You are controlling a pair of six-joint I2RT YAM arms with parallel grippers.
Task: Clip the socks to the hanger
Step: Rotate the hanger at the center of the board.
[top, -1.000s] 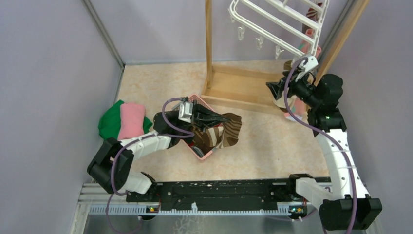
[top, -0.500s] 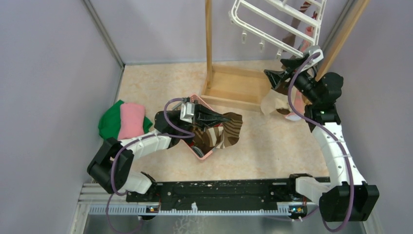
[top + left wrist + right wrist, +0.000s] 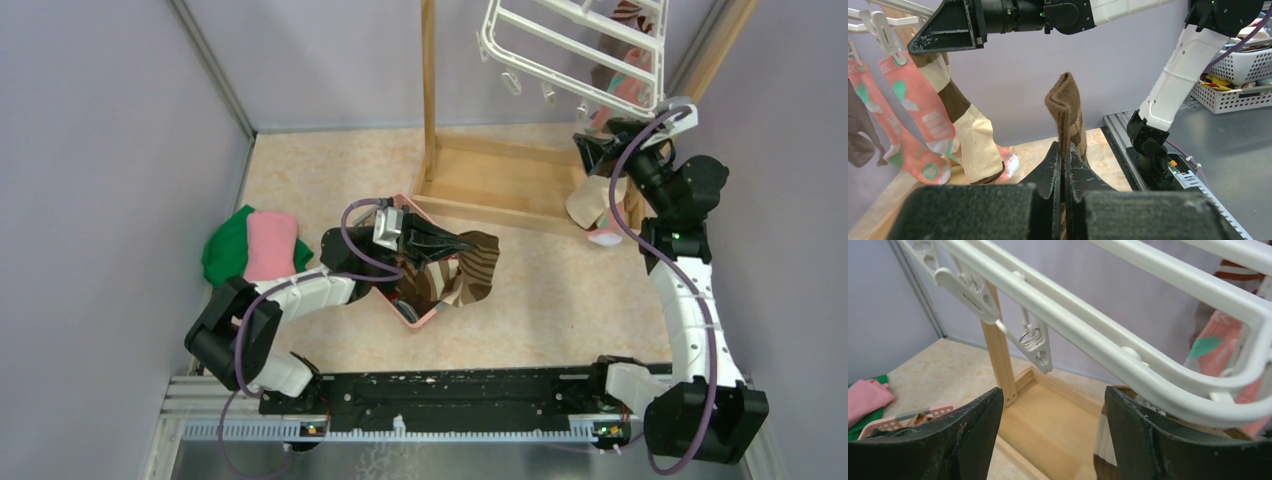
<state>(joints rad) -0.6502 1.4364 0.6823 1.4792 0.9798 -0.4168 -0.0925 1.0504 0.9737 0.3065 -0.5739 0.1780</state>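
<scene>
My left gripper [image 3: 458, 244] is shut on a brown and cream striped sock [image 3: 470, 272] and holds it up over the pink basket [image 3: 412, 316]. In the left wrist view the sock [image 3: 1066, 112] stands up from between my closed fingertips [image 3: 1064, 150]. The white hanger [image 3: 572, 52] hangs at the back right. A cream and brown sock [image 3: 597, 200] and a pink sock [image 3: 632, 85] dangle from it. My right gripper [image 3: 592, 150] is open just under the hanger's near rail [image 3: 1088, 315], with nothing between its fingers [image 3: 1052, 390]. A white clip [image 3: 1036, 344] hangs above them.
The wooden stand [image 3: 430, 90] rises behind the basket, and its base board [image 3: 500, 180] lies under the hanger. Folded green and pink cloths [image 3: 255, 245] rest at the left wall. More socks lie inside the basket. A dark sock [image 3: 860, 135] also hangs from the hanger.
My right gripper has risen and moved right, up to the hanger's rail, and the hanger with its cream sock has swung to the right. The left arm has barely moved.
</scene>
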